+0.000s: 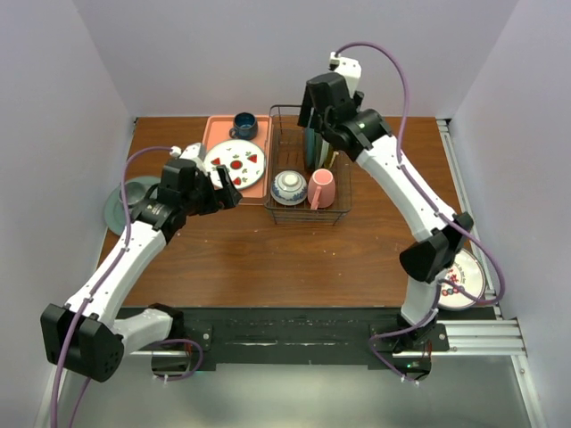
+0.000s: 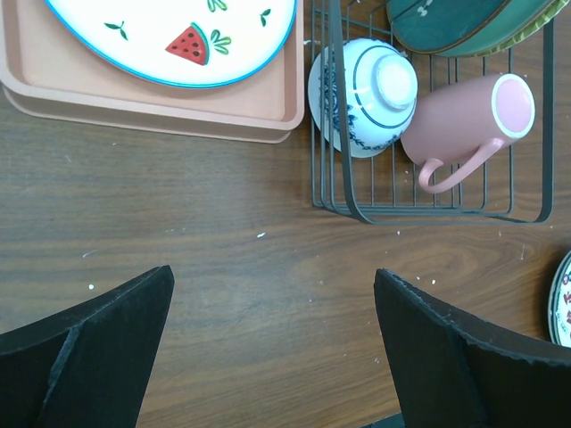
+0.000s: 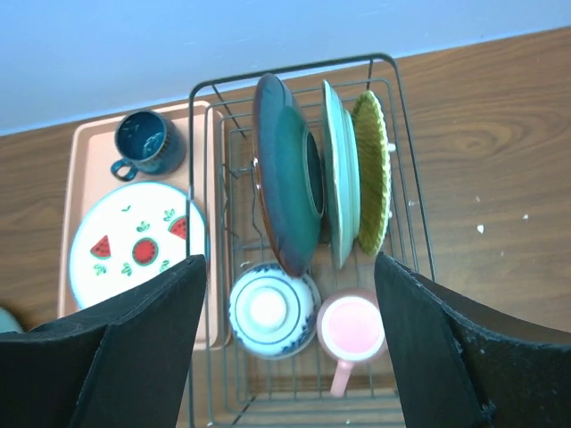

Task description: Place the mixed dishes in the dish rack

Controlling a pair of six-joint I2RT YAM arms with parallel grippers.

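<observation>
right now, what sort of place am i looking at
Probably a robot lab test cell, staged as a dish-loading station: plain walls box in a wooden table, two robot arms are bolted at its near edge, and a wire dish rack holds plates.

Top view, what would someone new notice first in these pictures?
The dark wire dish rack at centre back, holding an upright dark teal plate and yellow woven-look plate, a pink mug and an upturned blue-and-white bowl. Left of it, a white watermelon-painted plate lies on a flat pink tray.
</observation>
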